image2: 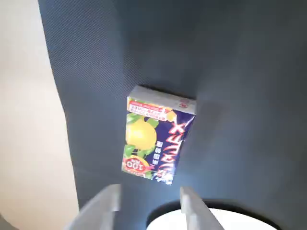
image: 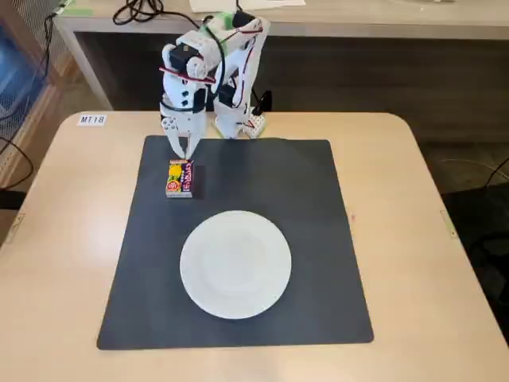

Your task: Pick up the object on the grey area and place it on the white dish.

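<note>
The object, a small pink, purple and yellow snack packet (image: pixel 180 177), lies flat on the dark grey mat (image: pixel 302 199) near its far left corner in the fixed view. It fills the middle of the wrist view (image2: pixel 158 136). My gripper (image: pixel 184 151) points down just behind the packet's far end and holds nothing. In the wrist view its two fingertips (image2: pixel 149 188) stand apart just below the packet, so the gripper is open. The white dish (image: pixel 235 263) sits empty on the mat, nearer the front. Its rim shows at the bottom of the wrist view (image2: pixel 216 219).
The mat lies on a beige table (image: pixel 71 239) whose top shows at the left of the wrist view (image2: pixel 29 120). The arm's base (image: pixel 235 119) stands at the table's far edge. A desk with cables (image: pixel 143 12) stands behind it.
</note>
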`<move>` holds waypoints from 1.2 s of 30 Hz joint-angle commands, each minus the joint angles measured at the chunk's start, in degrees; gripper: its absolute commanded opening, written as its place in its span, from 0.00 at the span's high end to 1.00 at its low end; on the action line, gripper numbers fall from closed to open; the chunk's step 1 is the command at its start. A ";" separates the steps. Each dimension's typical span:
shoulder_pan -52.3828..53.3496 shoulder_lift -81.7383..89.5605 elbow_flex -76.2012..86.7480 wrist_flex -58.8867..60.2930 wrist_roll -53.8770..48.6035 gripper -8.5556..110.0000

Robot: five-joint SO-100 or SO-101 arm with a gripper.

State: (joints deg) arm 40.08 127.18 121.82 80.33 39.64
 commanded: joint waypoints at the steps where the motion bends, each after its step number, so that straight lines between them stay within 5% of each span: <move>1: 0.18 -0.09 -2.64 1.58 2.29 0.61; 15: -2.64 -13.27 -2.29 -4.48 3.52 0.51; 36: -3.69 -25.40 -5.27 -6.86 6.06 0.58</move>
State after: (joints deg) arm 36.74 102.13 119.44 74.18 45.09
